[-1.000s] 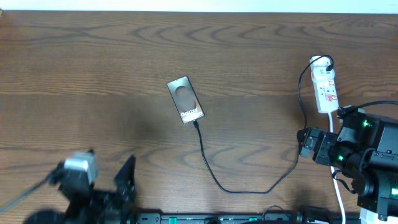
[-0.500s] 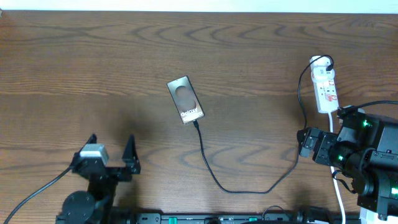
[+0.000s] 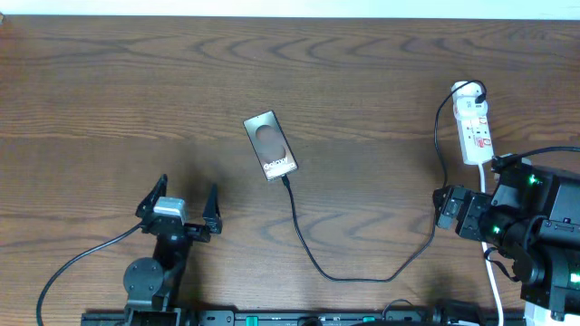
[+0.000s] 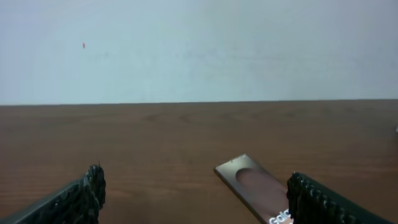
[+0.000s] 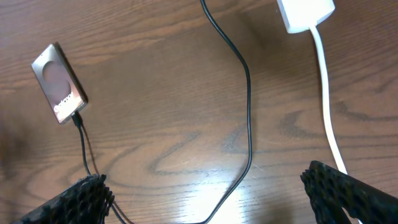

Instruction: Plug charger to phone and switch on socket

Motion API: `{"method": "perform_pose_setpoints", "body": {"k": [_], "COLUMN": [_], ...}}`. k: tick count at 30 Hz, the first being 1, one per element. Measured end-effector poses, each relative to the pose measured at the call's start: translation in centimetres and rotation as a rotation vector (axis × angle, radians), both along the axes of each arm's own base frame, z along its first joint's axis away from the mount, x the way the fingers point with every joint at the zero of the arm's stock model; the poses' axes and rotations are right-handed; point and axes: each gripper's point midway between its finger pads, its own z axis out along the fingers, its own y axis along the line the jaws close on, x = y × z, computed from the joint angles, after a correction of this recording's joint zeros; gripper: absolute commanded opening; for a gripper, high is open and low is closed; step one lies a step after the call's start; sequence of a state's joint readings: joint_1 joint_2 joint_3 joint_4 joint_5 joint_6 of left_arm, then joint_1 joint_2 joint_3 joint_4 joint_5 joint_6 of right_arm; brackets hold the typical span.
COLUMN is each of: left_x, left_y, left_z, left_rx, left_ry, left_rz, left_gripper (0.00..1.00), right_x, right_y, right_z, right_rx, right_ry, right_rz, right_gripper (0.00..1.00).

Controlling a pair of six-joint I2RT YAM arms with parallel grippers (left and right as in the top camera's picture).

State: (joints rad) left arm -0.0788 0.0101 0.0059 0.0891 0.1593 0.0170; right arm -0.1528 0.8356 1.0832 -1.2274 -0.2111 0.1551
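The grey-silver phone [image 3: 271,145] lies in the middle of the table, "Galaxy" lettering on its face. The thin black charger cable [image 3: 362,276] has its tip at the phone's near end and loops right up to the white socket strip [image 3: 474,129] at the far right. My left gripper [image 3: 178,201] is open and empty, near the front edge, left of and below the phone; its view shows the phone [image 4: 258,186] just ahead to the right. My right gripper [image 3: 442,206] is open and empty below the socket; its view shows the phone [image 5: 58,83], the cable [image 5: 246,112] and the socket's end [image 5: 305,14].
The socket's white cord [image 3: 494,276] runs down the right side past the right arm. Thick black arm cables [image 3: 72,267] trail at the front left. A pale wall [image 4: 199,50] stands behind the table's far edge.
My left arm has swung right and forward from the front left corner toward the phone, its gripper open throughout. The right arm, phone, cable and socket have not moved.
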Motion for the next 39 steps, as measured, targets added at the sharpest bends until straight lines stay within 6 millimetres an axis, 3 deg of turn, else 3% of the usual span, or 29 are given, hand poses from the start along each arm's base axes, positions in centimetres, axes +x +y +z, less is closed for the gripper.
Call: {"method": "perform_pose_setpoints", "body": {"k": [6,39], "left_x": [-0.1,-0.1], "left_y": [0.1,0.1], "left_z": [-2.1,-2.1], "left_rx": [0.057,0.070], "left_ry": [0.080,0.080], "left_rz": [0.001,0.003], "left_gripper": [0.92,0.92], "right_x": [0.0,-0.6], "right_y": [0.0,0.0], "right_z": [0.0,-0.4], "right_rx": [0.000,-0.015], "right_ry": [0.000,0.029], "right_rz": [0.000,0.005], "right_gripper": [0.99,0.99]}}
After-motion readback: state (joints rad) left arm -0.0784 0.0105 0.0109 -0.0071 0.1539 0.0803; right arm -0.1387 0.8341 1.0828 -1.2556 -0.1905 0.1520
